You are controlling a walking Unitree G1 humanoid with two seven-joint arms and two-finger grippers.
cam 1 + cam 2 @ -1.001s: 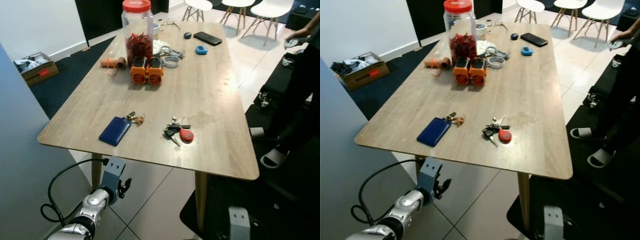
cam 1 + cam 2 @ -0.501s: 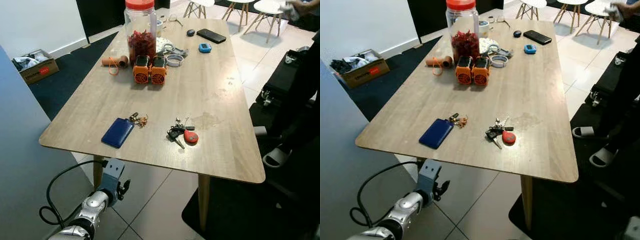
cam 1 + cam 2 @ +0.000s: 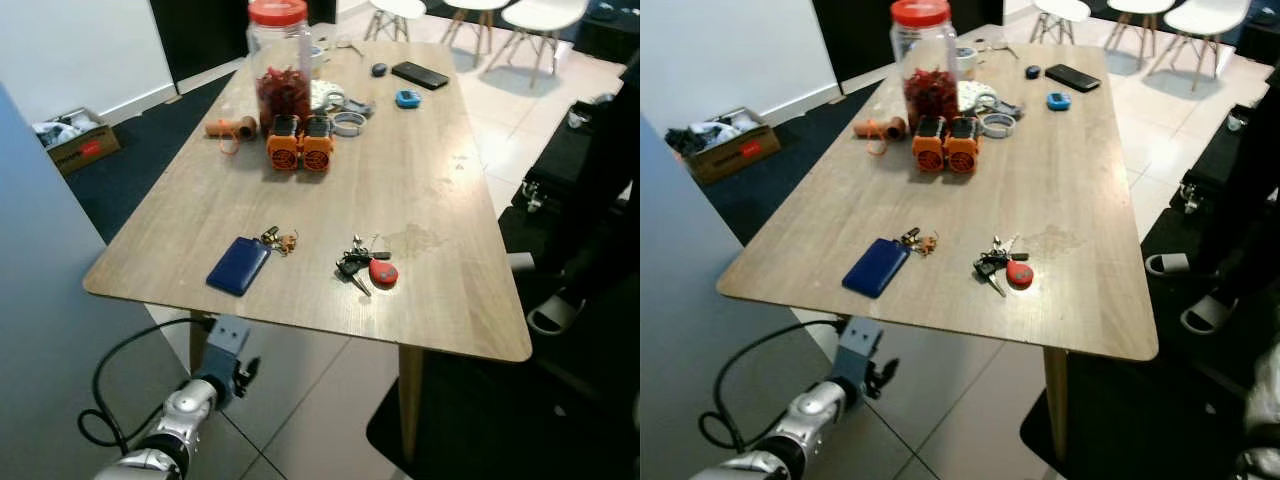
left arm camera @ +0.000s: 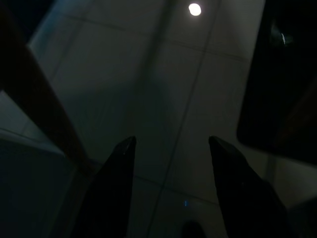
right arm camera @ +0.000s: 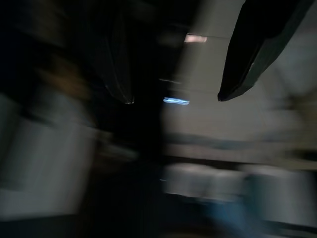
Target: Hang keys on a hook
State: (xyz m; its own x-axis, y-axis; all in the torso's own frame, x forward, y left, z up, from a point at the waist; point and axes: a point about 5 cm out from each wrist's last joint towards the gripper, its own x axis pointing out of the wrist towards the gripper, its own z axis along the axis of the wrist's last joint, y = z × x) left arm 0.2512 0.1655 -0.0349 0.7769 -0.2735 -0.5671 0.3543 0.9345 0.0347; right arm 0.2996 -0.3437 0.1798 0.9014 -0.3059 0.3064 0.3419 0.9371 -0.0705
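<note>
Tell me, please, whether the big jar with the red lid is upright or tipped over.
Upright: the jar stands on its base on the table, red lid on top.

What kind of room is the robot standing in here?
Probably a dining or common area of a home or small office. A long wooden table holds everyday clutter such as keys, a phone and a jar, white chairs stand behind it, and the floor is tiled.

Left arm (image 3: 165, 430) low at lower left of frame; left gripper (image 4: 171, 144) fingers spread; right gripper (image 5: 176, 99) fingers apart, blurred.
</note>
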